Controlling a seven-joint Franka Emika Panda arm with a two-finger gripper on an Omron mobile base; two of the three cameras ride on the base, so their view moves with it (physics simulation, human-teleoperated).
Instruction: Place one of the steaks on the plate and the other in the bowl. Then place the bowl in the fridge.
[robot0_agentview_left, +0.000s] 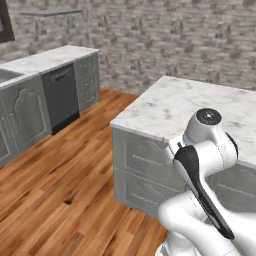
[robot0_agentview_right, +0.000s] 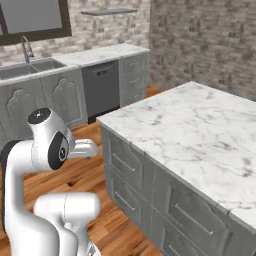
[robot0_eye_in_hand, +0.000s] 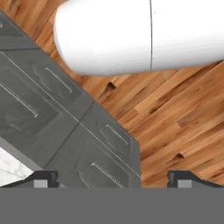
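We are holding our gripper (robot0_eye_in_hand: 113, 178) wide open, empty, facing the island (robot0_eye_in_hand: 52, 127) drawer fronts at its corner above the wood floor (robot0_eye_in_hand: 175, 122).

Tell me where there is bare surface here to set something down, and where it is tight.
The marble island top lies bare from its near corner to the stone wall. The far counter between the sink and that wall is bare too. Tightest is low beside the island's grey drawer fronts, where the open gripper hangs over the wood floor.
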